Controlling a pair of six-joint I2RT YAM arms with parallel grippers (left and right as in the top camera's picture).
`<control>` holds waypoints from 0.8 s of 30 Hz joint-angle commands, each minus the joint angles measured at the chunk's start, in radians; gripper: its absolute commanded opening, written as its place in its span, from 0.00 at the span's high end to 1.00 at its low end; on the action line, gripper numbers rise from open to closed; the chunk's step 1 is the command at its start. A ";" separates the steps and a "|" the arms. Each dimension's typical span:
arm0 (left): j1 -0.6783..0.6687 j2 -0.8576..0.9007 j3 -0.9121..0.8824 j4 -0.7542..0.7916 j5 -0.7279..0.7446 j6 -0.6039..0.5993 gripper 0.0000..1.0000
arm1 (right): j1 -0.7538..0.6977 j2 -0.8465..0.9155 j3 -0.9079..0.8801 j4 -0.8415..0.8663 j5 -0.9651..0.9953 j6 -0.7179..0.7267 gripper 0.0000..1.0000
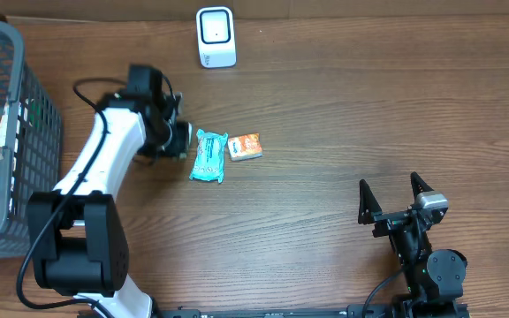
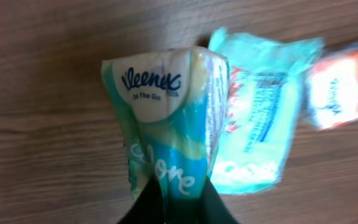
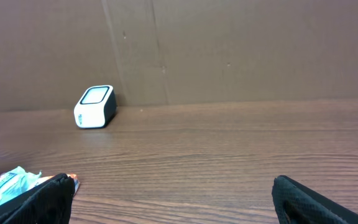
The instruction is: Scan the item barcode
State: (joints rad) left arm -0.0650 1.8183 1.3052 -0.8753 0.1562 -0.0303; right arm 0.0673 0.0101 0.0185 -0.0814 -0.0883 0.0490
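A teal and white Kleenex tissue pack (image 2: 166,118) is pinched at its lower end by my left gripper (image 2: 178,200), which is shut on it just above the wood. From overhead, that gripper (image 1: 180,138) sits left of a second teal pack (image 1: 208,155) lying flat, and the held pack is mostly hidden beneath it. The white barcode scanner (image 1: 216,37) stands at the table's far edge, also in the right wrist view as the scanner (image 3: 95,107). My right gripper (image 1: 392,187) rests open near the front right, its jaws wide apart and holding nothing.
An orange packet (image 1: 245,147) lies just right of the flat teal pack (image 2: 260,118). A grey mesh basket (image 1: 34,132) holding bagged goods fills the left edge. A brown cardboard wall (image 3: 229,50) backs the table.
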 commanded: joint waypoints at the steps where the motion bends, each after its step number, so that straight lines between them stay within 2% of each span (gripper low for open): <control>1: -0.004 -0.007 -0.085 0.071 -0.036 -0.019 0.67 | 0.005 -0.006 -0.010 0.004 0.009 0.003 0.00; 2: -0.004 -0.007 -0.095 0.081 -0.034 -0.019 0.44 | 0.005 -0.006 -0.010 0.004 0.009 0.003 0.00; 4: -0.004 -0.007 -0.096 0.087 -0.033 -0.023 0.22 | 0.005 -0.006 -0.010 0.004 0.009 0.003 0.00; 9: 0.001 -0.020 -0.009 0.014 -0.033 -0.023 0.20 | 0.005 -0.006 -0.010 0.004 0.009 0.003 0.00; 12: 0.024 -0.032 0.179 -0.139 -0.033 -0.025 0.18 | 0.005 -0.006 -0.010 0.004 0.009 0.003 0.00; 18: 0.095 -0.037 0.712 -0.472 -0.044 -0.044 0.13 | 0.005 -0.006 -0.010 0.004 0.009 0.003 0.00; 19: 0.111 -0.037 0.809 -0.513 -0.054 -0.044 0.11 | 0.005 -0.006 -0.010 0.004 0.009 0.003 0.00; 20: 0.135 -0.037 0.937 -0.537 -0.051 -0.033 0.01 | 0.005 -0.006 -0.010 0.004 0.009 0.003 0.00; 21: 0.146 -0.037 0.996 -0.541 -0.045 -0.033 0.00 | 0.005 -0.006 -0.010 0.004 0.009 0.003 0.00; 22: 0.162 -0.037 1.101 -0.563 -0.042 0.001 0.01 | 0.005 -0.006 -0.010 0.004 0.009 0.003 0.00; 24: 0.175 -0.037 1.194 -0.591 -0.061 0.083 0.00 | 0.005 -0.006 -0.010 0.004 0.009 0.003 0.00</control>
State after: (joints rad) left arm 0.0895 1.7985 2.3413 -1.4292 0.1146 -0.0444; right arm 0.0669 0.0101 0.0185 -0.0807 -0.0887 0.0490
